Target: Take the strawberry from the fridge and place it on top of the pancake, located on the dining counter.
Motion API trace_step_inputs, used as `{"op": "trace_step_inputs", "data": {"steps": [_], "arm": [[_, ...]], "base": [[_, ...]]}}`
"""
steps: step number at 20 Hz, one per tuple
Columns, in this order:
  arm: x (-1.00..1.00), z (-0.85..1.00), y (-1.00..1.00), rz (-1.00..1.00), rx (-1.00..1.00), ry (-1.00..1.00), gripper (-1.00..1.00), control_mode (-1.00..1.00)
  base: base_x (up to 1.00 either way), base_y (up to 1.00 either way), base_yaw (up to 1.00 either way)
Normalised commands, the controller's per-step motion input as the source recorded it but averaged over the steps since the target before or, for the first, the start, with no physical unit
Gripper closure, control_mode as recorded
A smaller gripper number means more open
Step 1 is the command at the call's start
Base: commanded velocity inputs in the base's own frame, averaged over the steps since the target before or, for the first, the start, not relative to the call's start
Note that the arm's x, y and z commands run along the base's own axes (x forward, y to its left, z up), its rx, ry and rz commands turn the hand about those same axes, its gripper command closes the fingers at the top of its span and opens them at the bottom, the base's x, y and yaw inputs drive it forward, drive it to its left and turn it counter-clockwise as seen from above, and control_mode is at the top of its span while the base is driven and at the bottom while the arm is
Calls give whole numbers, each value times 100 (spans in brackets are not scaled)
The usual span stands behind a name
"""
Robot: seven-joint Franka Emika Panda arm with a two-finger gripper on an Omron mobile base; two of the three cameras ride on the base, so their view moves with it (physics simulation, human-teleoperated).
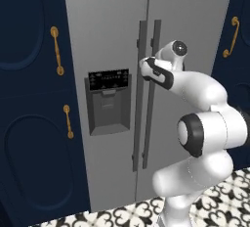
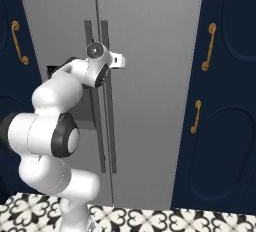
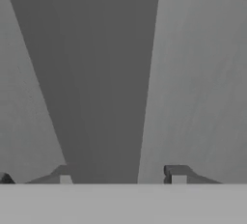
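Fridge: I see the fridge point(image 1: 112, 35) with both doors shut, straight ahead of the pincer; strawberry somewhere I can't see.
Pincer: in my hand view the pincer point(image 3: 121, 175) sits at a long dark handle point(image 3: 96, 83), one fingertip point(image 3: 177, 172) on each side of it.
Grip: fingers still apart on either side of the handle; they do not grip it.
Dispenser panel: dark panel point(image 1: 108, 80) left of and below the pincer.
Cabinets: navy cabinets point(image 2: 225, 126) flank the fridge on both sides.
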Motion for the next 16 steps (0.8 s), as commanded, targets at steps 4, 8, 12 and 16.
{"op": "trace_step_inputs", "data": {"steps": [4, 8, 12, 16], "arm": [[-24, 0, -15, -6, 0, -1, 100, -100], [-50, -13, -65, -10, 0, 0, 100, -100], [-77, -58, -95, -7, -8, 3, 100, -100], [-91, -62, -100, -3, -3, 3, 100, -100]], "base": [[0, 0, 0], [0, 0, 0], [0, 0, 0], [0, 0, 0]]}}
